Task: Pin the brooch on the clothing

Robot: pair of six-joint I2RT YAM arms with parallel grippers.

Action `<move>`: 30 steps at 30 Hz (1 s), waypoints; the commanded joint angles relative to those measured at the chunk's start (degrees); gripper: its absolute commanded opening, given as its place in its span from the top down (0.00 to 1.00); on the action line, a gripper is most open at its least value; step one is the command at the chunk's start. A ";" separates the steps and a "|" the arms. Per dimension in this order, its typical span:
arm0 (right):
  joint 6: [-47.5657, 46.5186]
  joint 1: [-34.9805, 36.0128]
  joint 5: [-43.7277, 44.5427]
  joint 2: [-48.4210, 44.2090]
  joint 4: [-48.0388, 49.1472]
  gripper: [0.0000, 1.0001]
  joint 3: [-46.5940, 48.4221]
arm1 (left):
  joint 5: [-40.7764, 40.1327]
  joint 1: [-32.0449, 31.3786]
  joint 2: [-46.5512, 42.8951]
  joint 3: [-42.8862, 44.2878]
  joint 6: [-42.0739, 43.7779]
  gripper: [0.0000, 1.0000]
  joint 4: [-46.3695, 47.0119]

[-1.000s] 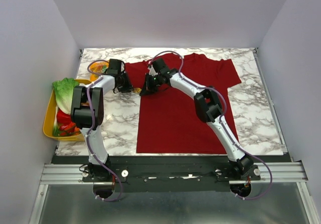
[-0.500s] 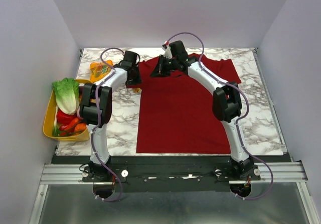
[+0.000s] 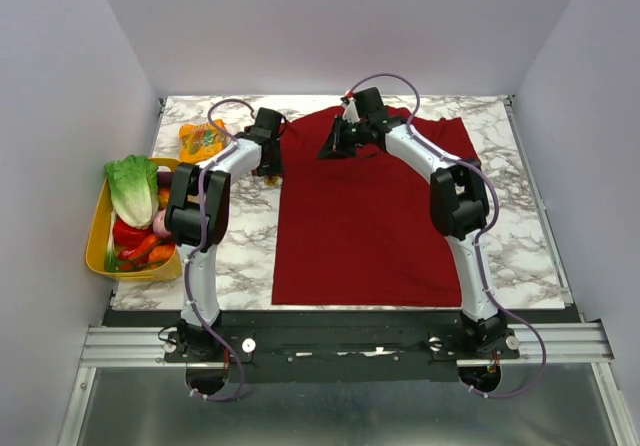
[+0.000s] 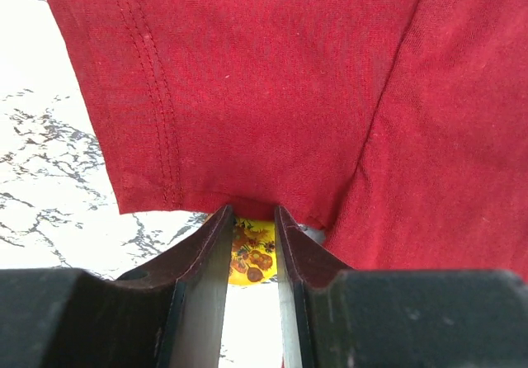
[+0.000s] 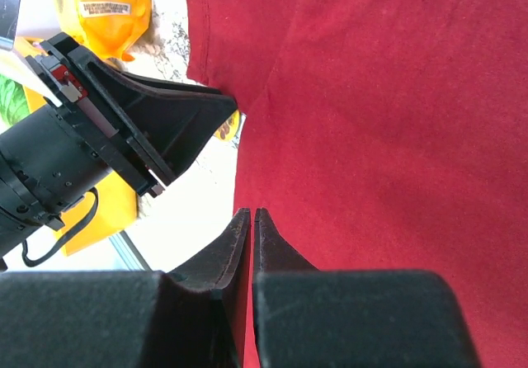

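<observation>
The left gripper [image 4: 252,213] is part open around the brooch [image 4: 252,254], whose yellow face with a brownish flower print shows between the two dark fingers [image 4: 210,248]. The fingertips meet the lower edge of the T-shirt [image 4: 272,79] sleeve, right at the notch where the sleeve joins the body; the brooch itself sits just off the cloth, over the table. The sleeve's double-stitched hem runs along its outer side

From the right wrist, the right gripper [image 5: 252,213] hangs above the red chest area [image 5: 371,137] with its jaws drawn together to a thin slit and nothing visible between them. The left gripper's black body lies ahead of it, the brooch [image 5: 228,125] a yellow speck at the sleeve notch

From above, the shirt [image 3: 360,226] lies flat, collar away from the arm bases, on a white marble-patterned tabletop [image 3: 250,246] with grey veining. An orange snack packet [image 3: 202,141] lies near the far left corner. A yellow tray [image 3: 95,246] at the left edge holds a lettuce [image 3: 132,188] and red and orange vegetables. Plain pale grey walls [image 3: 330,26] close in three sides, and a metal rail [image 3: 350,344] runs along the near edge
</observation>
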 commanded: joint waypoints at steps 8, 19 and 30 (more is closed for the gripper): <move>-3.55 0.30 0.61 -2.97 -2.74 0.87 -1.89 | -3.93 -1.28 -2.93 -9.88 0.38 0.65 -1.95; -8.21 1.27 2.54 -5.61 -7.50 0.86 -5.84 | -0.44 -1.72 -11.28 -22.01 -2.08 0.66 0.86; -12.17 6.09 3.16 -8.60 -8.82 0.83 -9.45 | 3.10 -1.28 -23.32 -29.05 -5.25 0.61 7.54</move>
